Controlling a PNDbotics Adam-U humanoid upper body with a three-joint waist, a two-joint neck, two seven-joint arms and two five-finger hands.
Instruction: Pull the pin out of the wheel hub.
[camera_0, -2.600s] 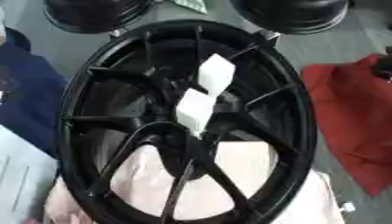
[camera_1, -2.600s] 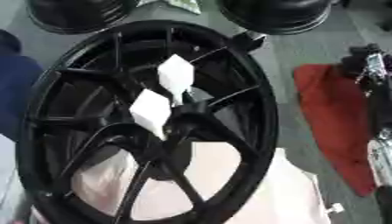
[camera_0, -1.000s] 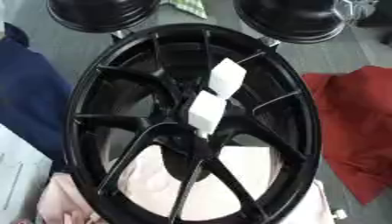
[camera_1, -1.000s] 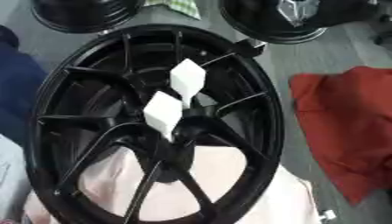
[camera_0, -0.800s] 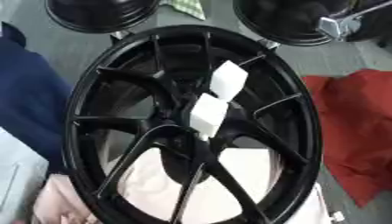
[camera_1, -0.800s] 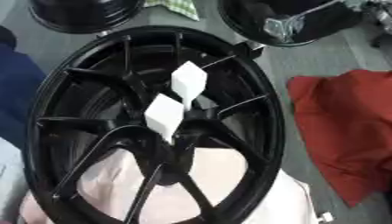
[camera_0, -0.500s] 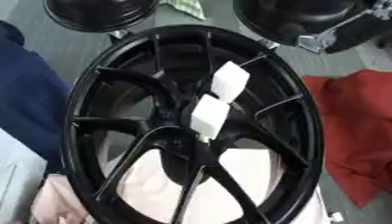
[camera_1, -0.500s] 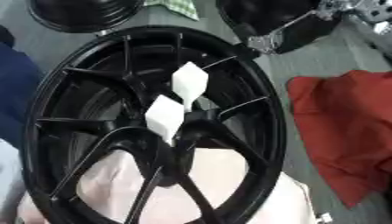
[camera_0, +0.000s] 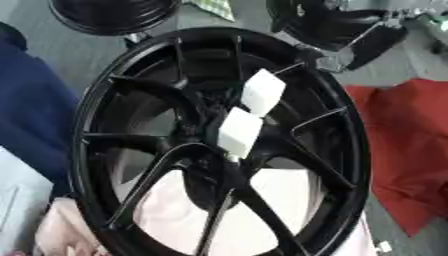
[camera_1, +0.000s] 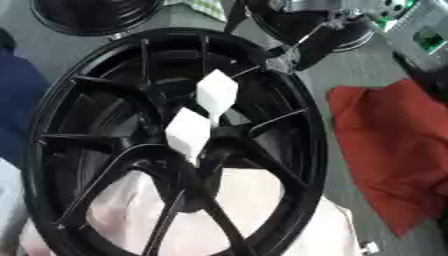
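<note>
- Left eye view: the black wheel (camera_0: 219, 145) filled the middle of the frame, leaning on a pink cloth (camera_0: 175, 215) at the bottom.
- Two white blocks, likely the pin (camera_0: 251, 112), stuck out of the hub at the wheel's centre, one above the other.
- The right hand (camera_0: 372, 45) came in at the upper right, just off the wheel's rim and well apart from the hub; whether its fingers were apart or together could not be told.
- A red cloth (camera_0: 407, 150) lay at the right, a dark blue one (camera_0: 35, 125) at the left.
- Right eye view: the same hand (camera_1: 297, 47) showed dark and blurred near the rim's upper right; the left hand showed nowhere.
- Judgement: the reach was in hand, the pin not yet touched. The next move called for carrying the hand down and left to the hub, closing on the upper block and drawing it straight out.
</note>
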